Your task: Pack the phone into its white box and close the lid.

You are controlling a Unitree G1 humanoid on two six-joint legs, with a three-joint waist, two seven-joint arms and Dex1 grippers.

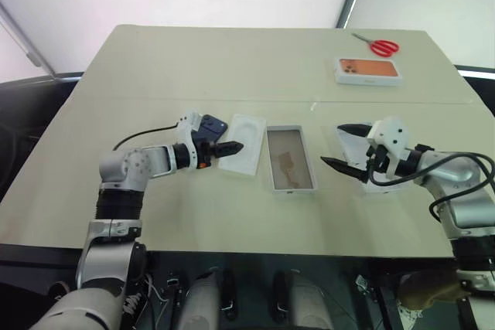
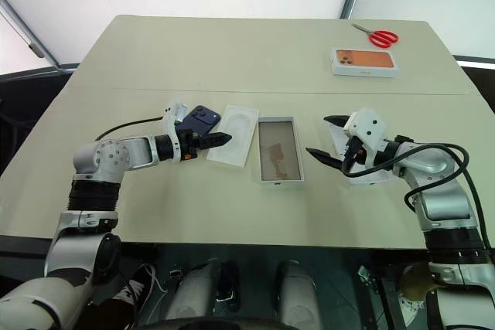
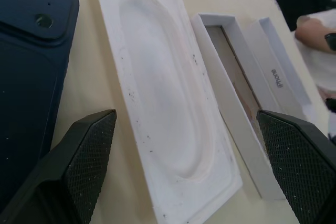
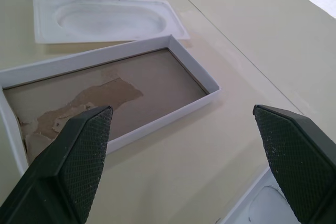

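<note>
Phone (image 2: 199,118) lies flat on the beige table (image 2: 232,59), back up, camera cluster showing, left of centre toward the table's left edge. Partly covered by the left gripper (image 2: 219,139), which hangs over its near end w/ both black fingers spread wide, nothing between them; in the left wrist view one finger (image 3: 86,150) sits over the phone's edge, the other (image 3: 296,150) over the box side. Can't tell if a finger touches the phone.

Just right of the phone: thin white insert (image 2: 234,135) w/ a rounded recess, lying slightly angled. Right of that, close but apart, the white box (image 2: 278,150), open side up, tan-brown floor w/ torn patches, nothing inside. It sits about mid-table, nearer the front edge than the back.

Right gripper (image 2: 325,141) is right of the box, fingers wide apart and holding nothing, pointing toward the box. In the right wrist view its fingers (image 4: 79,145) frame the box's back right corner. Under and behind this gripper lies the lid (image 2: 344,144), white inside facing up, mostly hidden by the arm; the left wrist view shows its long side wall w/ small grey lettering.

Back right corner of the table: box w/ orange phone picture (image 2: 364,60), and red-handled scissors (image 2: 378,36) just beyond it near the back edge.
</note>
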